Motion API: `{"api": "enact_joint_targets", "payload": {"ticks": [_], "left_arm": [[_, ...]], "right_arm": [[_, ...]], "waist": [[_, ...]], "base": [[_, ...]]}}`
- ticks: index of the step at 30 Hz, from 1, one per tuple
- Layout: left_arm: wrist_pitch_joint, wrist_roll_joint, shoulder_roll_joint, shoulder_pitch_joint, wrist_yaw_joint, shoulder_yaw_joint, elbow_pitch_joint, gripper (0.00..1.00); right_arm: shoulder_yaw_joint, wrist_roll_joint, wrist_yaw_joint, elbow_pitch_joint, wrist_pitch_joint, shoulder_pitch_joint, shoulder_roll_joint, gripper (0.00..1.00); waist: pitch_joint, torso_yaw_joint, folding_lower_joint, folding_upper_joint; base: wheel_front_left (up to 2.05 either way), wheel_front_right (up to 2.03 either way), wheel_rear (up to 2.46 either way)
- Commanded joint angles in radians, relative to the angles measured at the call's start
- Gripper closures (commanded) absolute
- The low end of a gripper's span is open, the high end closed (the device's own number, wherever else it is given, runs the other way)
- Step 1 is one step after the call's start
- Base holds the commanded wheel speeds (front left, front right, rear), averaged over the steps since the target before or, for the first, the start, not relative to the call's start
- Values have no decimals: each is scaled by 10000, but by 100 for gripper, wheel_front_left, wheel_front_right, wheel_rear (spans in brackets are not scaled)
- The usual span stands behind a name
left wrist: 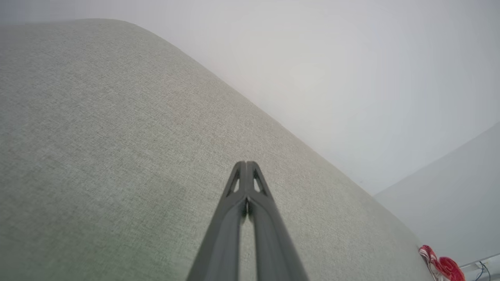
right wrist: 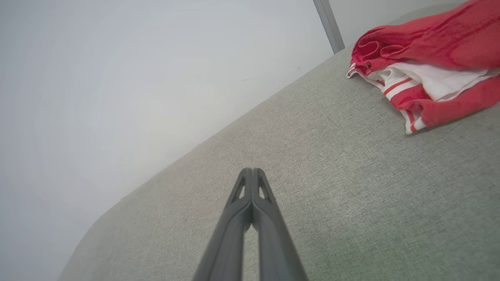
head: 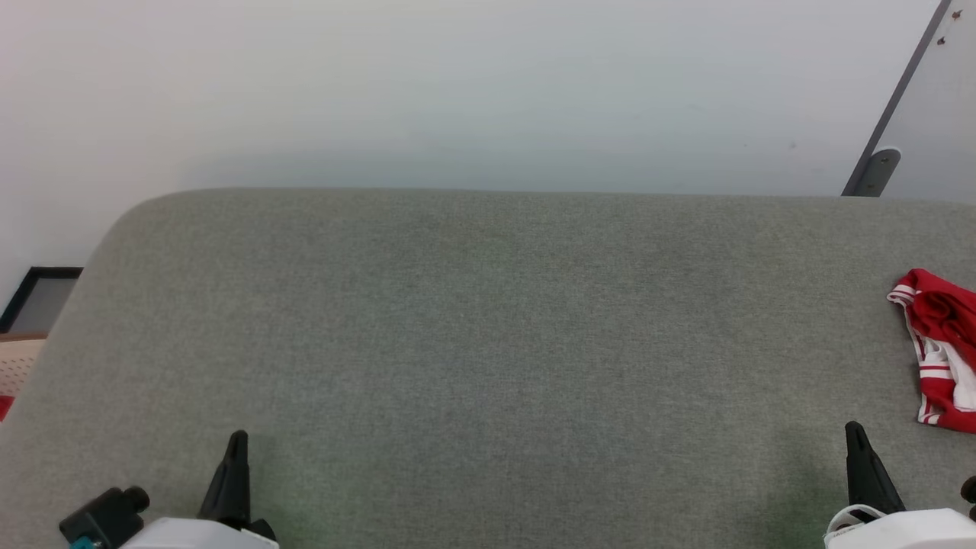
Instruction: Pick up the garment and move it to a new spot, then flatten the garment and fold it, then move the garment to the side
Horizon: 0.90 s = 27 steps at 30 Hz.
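Note:
The garment [head: 942, 351] lies crumpled at the far right edge of a grey fabric surface [head: 488, 343], red with white folds and red-white striped trim; its lettering is hidden. It appears large at the upper right of the right wrist view as the garment [right wrist: 429, 58], and tiny at the lower right of the left wrist view as the garment [left wrist: 441, 267]. My right gripper [head: 854, 431] is shut and empty, a short way in front of and left of the cloth. My left gripper [head: 238, 438] is shut and empty at the lower left, far from it.
The grey surface has a rounded far-left corner [head: 145, 210] and ends against a pale wall [head: 457, 84]. A grey post with a bracket [head: 877, 168] leans at the upper right. A dark-framed panel [head: 38, 297] sits beyond the left edge.

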Motion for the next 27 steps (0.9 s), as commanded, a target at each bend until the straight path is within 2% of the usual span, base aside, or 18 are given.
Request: {"api": "enact_joint_targets", "payload": {"ticks": [1, 27], "left_arm": [[36, -272, 33, -228, -9, 68, -148, 100], [874, -3264, -382, -538, -16, 206, -243, 100]], "right_arm": [[15, 286, -5, -148, 64, -247, -16, 100], [24, 3673, -7, -174, 895, -547, 56, 100]], "waist": [[1, -3, 0, 0], [25, -102, 0, 0]], "base": [[0, 0, 0], [0, 0, 0]]}}
